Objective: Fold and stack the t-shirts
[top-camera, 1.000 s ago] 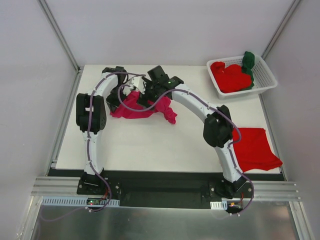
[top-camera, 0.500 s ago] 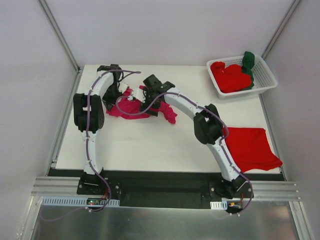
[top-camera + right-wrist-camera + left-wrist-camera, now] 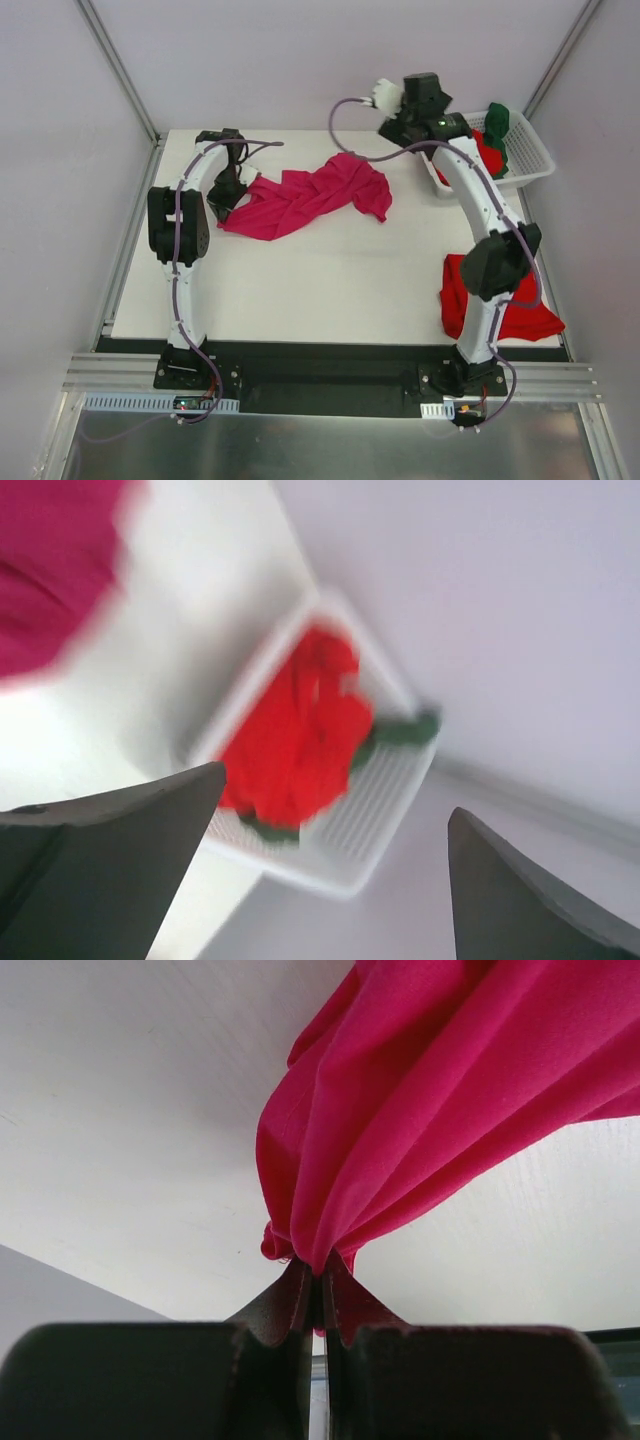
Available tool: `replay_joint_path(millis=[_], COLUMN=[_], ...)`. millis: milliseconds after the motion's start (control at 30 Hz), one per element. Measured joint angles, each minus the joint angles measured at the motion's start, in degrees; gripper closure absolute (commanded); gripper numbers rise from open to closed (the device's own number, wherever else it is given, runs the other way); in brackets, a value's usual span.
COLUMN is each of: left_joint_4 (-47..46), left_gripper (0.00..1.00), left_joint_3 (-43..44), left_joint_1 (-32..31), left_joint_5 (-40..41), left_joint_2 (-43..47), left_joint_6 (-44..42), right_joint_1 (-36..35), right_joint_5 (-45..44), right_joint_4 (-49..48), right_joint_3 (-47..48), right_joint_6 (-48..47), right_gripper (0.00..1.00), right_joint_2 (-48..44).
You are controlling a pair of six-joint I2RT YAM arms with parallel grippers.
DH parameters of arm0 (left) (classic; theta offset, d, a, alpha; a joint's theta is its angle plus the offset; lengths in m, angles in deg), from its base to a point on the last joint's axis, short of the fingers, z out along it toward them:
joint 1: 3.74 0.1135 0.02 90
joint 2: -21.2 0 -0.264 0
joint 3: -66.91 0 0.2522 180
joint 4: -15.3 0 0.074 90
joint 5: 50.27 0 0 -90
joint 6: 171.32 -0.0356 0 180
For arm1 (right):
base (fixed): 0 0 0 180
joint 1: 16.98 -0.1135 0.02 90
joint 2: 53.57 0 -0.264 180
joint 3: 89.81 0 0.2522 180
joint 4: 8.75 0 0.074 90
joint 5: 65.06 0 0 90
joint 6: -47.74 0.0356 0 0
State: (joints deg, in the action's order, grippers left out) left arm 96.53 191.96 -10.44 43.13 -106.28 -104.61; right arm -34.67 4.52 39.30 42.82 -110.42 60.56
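The left gripper [image 3: 318, 1278] pinches one end of the magenta t-shirt [image 3: 305, 195], spread (rumpled) across the upper middle of the top view; the right gripper [image 3: 338, 792] gapes wide near the white basket [image 3: 530, 152].

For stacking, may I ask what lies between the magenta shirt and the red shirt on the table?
Top view: bare table from magenta shirt to red shirt.

**Free middle, blocked far side and right side**

The table [image 3: 300, 290] shows bare surface across its near middle. The magenta t-shirt [image 3: 310, 195] stretches across the far part. On the right, the white basket [image 3: 530, 160] takes the far corner and a red t-shirt [image 3: 528, 315] the near one.
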Motion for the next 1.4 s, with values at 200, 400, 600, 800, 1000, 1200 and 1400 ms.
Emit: replay_joint_path(millis=[200, 400, 600, 800, 1000, 1200, 1400], left_joint_4=[0.07, 0.35, 0.85, 1.27, 1.75, 2.12, 2.32], left_gripper=[1.00, 1.00, 1.00, 1.00, 1.00, 1.00, 1.00], left_joint_3=[0.00, 0.00, -0.09, -0.68, -0.68, -1.18, -1.49], left_joint_1=[0.00, 0.00, 0.00, 0.00, 0.00, 0.02, 0.15], left_joint_5=[0.00, 0.00, -0.46, -1.46, -1.81, -1.92, -1.92], left_joint_2=[0.00, 0.00, 0.02, 0.31, 0.74, 1.29, 1.70], left_joint_6=[0.55, 1.88, 3.43, 4.28, 4.46, 5.35, 5.55], right_joint_1=[-21.88, -20.31, -15.63, -16.63, -18.01, -18.34, -18.47], right_joint_5=[10.51, 20.65, 20.44, 21.05, 23.71, 24.37, 24.70], right_joint_4=[0.76, 5.09, 3.98, -3.15, -9.81, -10.80, -9.79], right_joint_3=[5.16, 6.36, 6.75, 4.72, 4.72, 7.54, 7.87], right_joint_6=[2.64, 6.91, 11.91, 14.23, 14.58, 14.32, 14.05], right_gripper=[0.00, 0.02, 0.05, 0.05, 0.04, 0.04, 0.04], right_joint_2=[-4.92, 3.10, 11.54, 12.20, 15.19, 22.80, 25.79])
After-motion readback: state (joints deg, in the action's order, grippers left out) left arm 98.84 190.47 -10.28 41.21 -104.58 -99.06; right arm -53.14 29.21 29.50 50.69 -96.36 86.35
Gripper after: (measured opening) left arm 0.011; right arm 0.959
